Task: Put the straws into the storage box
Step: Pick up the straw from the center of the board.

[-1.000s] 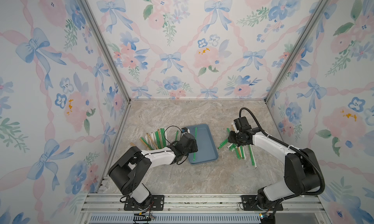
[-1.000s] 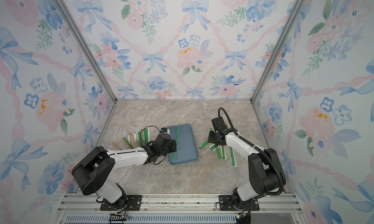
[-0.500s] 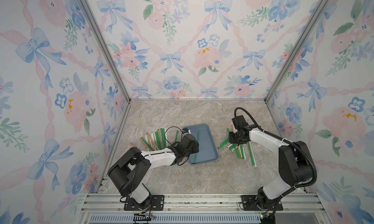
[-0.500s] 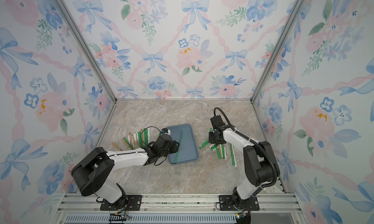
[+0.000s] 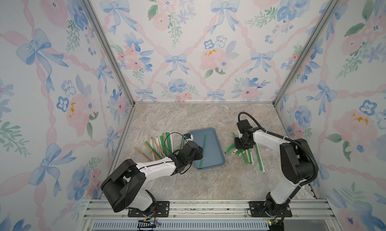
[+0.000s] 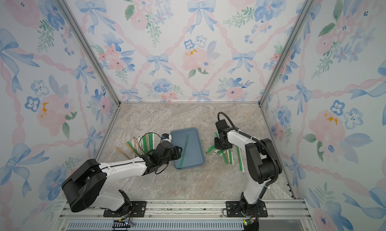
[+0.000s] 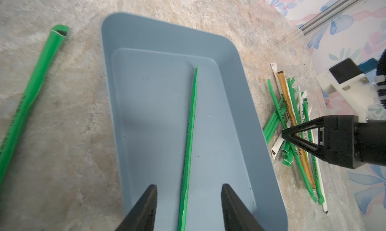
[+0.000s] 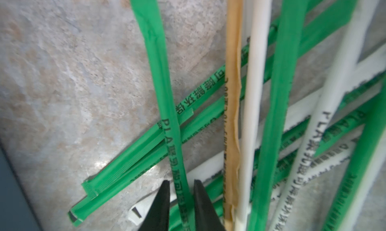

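Left gripper [image 7: 189,186] over the storage box [image 7: 167,35] near end, fingers [image 7: 144,211] well apart. Right gripper [image 8: 181,180] right of box, pointing down, fingers [image 8: 158,209] narrowly parted.

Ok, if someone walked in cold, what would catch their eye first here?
Probably the loud bow-and-flower wallpaper on every wall. Then the slate-blue storage box mid-table, with one green straw lying in it under the open left gripper. Straws lie heaped either side of it: a left heap, and a right heap where the right gripper straddles a second green straw.
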